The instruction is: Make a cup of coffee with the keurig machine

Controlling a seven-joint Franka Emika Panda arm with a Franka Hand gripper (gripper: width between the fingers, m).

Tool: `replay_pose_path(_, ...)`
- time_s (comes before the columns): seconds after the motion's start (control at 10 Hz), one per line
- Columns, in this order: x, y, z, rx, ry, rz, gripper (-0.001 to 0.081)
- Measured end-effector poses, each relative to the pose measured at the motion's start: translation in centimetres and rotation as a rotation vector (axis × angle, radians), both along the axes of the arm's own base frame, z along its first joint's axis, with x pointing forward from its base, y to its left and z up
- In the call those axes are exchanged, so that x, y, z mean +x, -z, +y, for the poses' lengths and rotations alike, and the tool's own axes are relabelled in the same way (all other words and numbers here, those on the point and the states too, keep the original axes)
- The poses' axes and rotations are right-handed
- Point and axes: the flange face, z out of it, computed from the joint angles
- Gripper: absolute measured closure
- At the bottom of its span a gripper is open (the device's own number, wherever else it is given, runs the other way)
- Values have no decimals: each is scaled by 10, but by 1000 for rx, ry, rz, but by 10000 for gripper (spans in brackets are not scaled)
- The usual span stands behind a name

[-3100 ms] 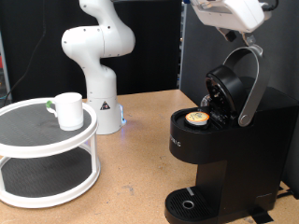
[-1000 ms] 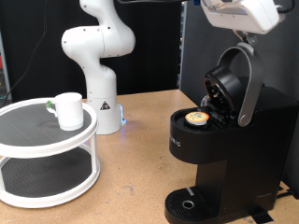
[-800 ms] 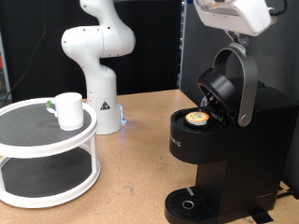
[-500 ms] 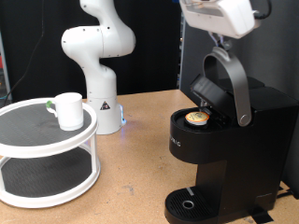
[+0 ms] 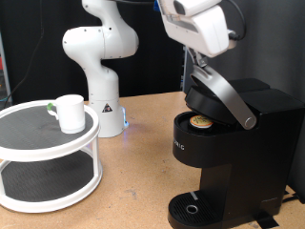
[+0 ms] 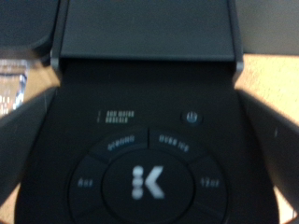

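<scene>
On the exterior view's right, my gripper point(image 5: 204, 63) bears on the silver-grey handle point(image 5: 227, 99) of the keurig machine point(image 5: 229, 153), lid nearly shut over the pod point(image 5: 200, 121); the cup point(image 5: 70, 113) sits at two o'clock on the white rack point(image 5: 48, 157). Wrist view: the buttons point(image 6: 142, 177) fill it, my fingers point(image 6: 266, 145) spread either side; their grip I cannot tell.

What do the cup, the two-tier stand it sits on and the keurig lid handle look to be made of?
Cup: white, glossy, probably glazed ceramic.
Stand: white, smooth rims, likely plastic or painted metal.
Lid handle: silver-grey satin sheen, metal or metallic plastic.
</scene>
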Motion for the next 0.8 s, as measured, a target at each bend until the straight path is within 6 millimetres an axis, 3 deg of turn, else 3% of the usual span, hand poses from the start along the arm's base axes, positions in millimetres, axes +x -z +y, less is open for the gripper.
replay_pose_path(0.3, 3, 17, -15, -51, 21, 9, 804)
replay_pose_path(0.8, 17, 83, -39, -156, 105, 45, 804)
